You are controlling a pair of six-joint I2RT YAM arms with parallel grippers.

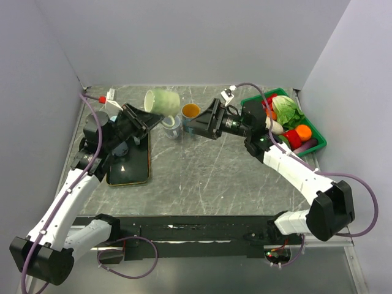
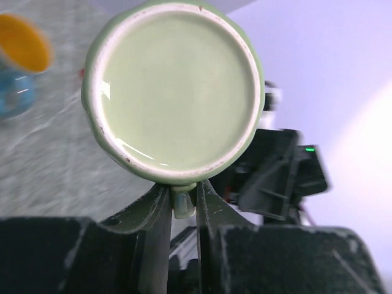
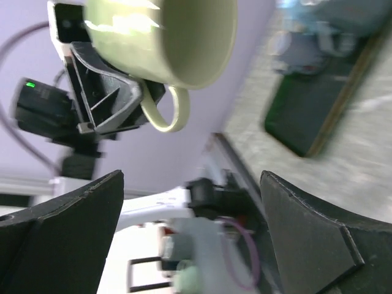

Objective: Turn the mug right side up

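Since the left gripper (image 2: 182, 197) is clamped on the handle (image 2: 182, 207) of the mug (image 1: 163, 101), the mug hangs midair just past its fingertips, tipped sideways, base facing back at it. The right gripper (image 1: 201, 125) sits wide open, close by.

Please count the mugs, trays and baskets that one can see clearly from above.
Mugs: 3 (green mug, orange-lined mug, bluish mug)
Tray: 1
Basket: 1
Total: 5
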